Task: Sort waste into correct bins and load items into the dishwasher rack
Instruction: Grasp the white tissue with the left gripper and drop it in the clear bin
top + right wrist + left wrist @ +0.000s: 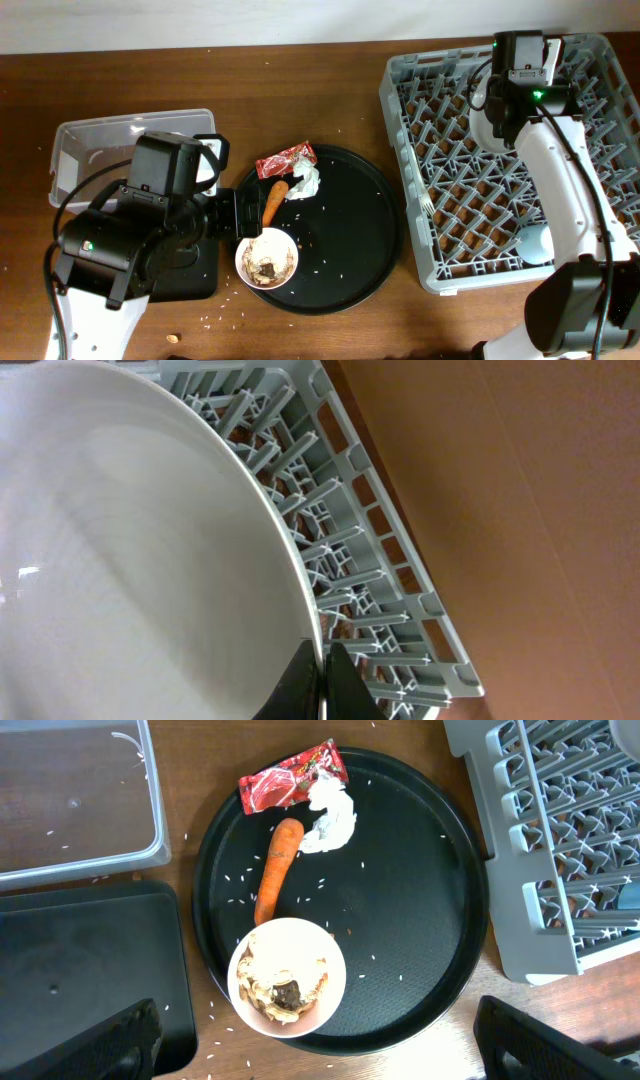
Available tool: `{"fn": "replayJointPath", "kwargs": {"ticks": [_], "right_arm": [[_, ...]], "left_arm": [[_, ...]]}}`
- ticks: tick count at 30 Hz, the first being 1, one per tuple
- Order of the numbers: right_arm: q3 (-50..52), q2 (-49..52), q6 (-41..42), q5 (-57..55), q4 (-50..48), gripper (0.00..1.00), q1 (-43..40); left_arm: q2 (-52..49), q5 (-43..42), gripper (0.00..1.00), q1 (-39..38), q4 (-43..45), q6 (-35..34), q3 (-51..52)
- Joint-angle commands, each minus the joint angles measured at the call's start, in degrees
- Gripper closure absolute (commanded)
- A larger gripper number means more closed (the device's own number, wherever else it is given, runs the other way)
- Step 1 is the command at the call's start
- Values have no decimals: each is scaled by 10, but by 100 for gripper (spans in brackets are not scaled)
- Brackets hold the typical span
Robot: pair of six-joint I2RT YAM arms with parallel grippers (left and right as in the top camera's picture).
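A white bowl (266, 258) with brown and beige food scraps (285, 990) stands on the front edge of the round black tray (360, 230). Behind it lie an orange carrot (277, 870), a crumpled white tissue (333, 820) and a red wrapper (292, 778). My left gripper (320, 1060) is open and empty, its fingers wide apart above the bowl. My right gripper (322, 660) is shut on the rim of the white plate (130, 560), holding it on edge over the back left of the grey rack (420, 200).
A clear tub (90, 150) stands at the back left, with a black rectangular tray (90, 970) in front of it under my left arm. A white fork (428, 200) and a pale cup (533, 240) lie in the rack. Rice grains are scattered on the round tray and table.
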State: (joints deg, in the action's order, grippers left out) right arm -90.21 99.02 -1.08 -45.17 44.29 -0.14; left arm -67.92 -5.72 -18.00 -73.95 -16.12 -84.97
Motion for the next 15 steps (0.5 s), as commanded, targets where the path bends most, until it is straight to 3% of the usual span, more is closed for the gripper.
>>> {"fn": "replayJointPath", "kwargs": {"ticks": [1,4,6,9,10,12,13,15], "right_arm": [[0,12,-7,-19,-2,96,23],[11,26,-6,-20,-3,94,41],[10,23,-6,-18,-21,43,44],[-1,-14,23,2,-6,27,57],[-14,-50,52,75,16,23,65],[-24,-137,113,358,81,17,65],[-24,-169,112,532,110,18,65],[-23,-179,110,666,200,26,73]], "left_arm": [[1,2,1,-1,1,-2,-4],[1,2,1,-1,1,-2,-4],[1,2,1,-1,1,-2,-4],[1,2,1,-1,1,-2,-4],[1,2,1,-1,1,-2,-4],[1,2,1,-1,1,-2,-4],[1,0,1,-1,2,-5,-4],[1,-26,1,-1,8,-12,-4]]}}
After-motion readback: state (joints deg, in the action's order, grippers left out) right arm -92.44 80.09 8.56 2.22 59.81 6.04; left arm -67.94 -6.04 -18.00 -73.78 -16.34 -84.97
